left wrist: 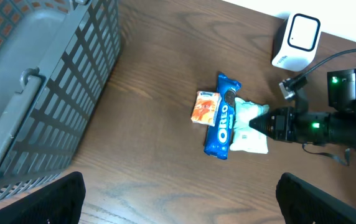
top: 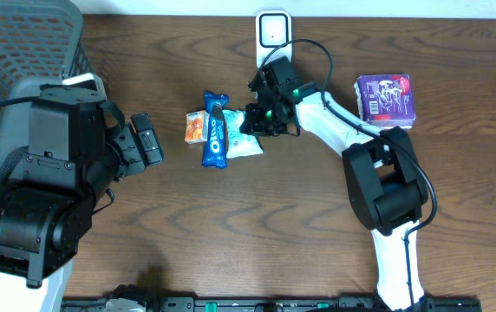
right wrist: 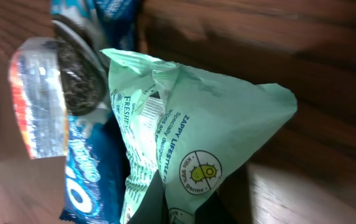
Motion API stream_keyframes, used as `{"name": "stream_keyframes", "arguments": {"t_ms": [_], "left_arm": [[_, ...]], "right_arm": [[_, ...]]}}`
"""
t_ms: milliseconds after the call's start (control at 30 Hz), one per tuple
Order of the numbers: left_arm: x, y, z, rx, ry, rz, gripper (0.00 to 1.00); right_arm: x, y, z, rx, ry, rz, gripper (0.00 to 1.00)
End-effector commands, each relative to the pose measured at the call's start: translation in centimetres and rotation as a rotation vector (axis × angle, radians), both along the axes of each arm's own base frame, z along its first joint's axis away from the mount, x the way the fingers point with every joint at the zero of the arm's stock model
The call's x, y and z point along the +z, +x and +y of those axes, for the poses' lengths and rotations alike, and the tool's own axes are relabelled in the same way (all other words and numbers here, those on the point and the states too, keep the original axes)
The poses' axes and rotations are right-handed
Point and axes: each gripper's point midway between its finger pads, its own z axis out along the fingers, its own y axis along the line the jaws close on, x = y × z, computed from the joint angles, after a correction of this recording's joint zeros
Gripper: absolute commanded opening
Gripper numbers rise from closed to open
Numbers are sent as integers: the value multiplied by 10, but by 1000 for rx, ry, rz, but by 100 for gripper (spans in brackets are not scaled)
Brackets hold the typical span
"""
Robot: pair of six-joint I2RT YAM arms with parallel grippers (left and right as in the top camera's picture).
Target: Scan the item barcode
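Note:
Three items lie together mid-table: a mint-green wipes packet (top: 246, 143), a blue Oreo pack (top: 216, 130) and a small orange packet (top: 195, 127). The white scanner (top: 273, 30) stands upright at the back edge. My right gripper (top: 261, 121) is shut on the right end of the green packet (right wrist: 203, 124), the film pinched between its dark fingers (right wrist: 153, 208). No barcode shows clearly on it. My left gripper (left wrist: 179, 199) hangs wide open above bare wood, left of the pile, holding nothing. From the left wrist view the packet (left wrist: 251, 124) and the scanner (left wrist: 296, 40) lie ahead.
A grey mesh basket (top: 22, 43) fills the far left corner, with its wall (left wrist: 47, 87) close to my left arm. A purple box (top: 385, 98) sits at the right, behind the right arm. The Oreo pack (right wrist: 84, 168) lies against the green packet.

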Motion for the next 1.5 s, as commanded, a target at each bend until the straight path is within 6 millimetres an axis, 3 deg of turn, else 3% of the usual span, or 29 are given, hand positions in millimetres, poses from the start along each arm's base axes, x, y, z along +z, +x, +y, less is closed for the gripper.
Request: {"name": "stream_keyframes", "arguments": {"t_ms": [0, 67, 133, 300, 400, 500, 667, 833, 867, 933, 967, 1067, 1267, 1467], "left_arm": [[0, 0, 4, 4, 18, 1, 98], [0, 0, 4, 4, 18, 1, 98], [0, 0, 4, 4, 18, 1, 98], [0, 0, 4, 4, 18, 1, 98], [0, 0, 4, 4, 18, 1, 98], [0, 0, 4, 4, 18, 1, 98], [0, 0, 4, 4, 18, 1, 98], [0, 0, 4, 4, 18, 1, 98], [0, 0, 4, 4, 18, 1, 98], [0, 0, 4, 4, 18, 1, 98], [0, 0, 4, 4, 18, 1, 98], [0, 0, 4, 4, 18, 1, 98], [0, 0, 4, 4, 18, 1, 98], [0, 0, 4, 4, 18, 1, 98]], "right_arm": [[-1, 30, -67, -159, -163, -42, 1], [3, 37, -92, -208, -189, -41, 1], [5, 48, -133, -228, -223, -55, 1], [2, 51, -168, -249, -251, -43, 1], [1, 53, -183, -263, -270, -45, 14], [3, 51, -191, -273, -274, -32, 31], [22, 45, -191, -238, -279, -45, 26], [57, 41, -191, -237, -270, -87, 22], [66, 39, -192, -239, -269, -99, 26], [79, 36, -192, -232, -269, -117, 49], [83, 35, -192, -232, -268, -120, 51], [96, 31, -182, -214, -219, -132, 51], [114, 23, -102, -41, 32, -162, 49], [94, 18, -36, -3, 21, -179, 46]]}}
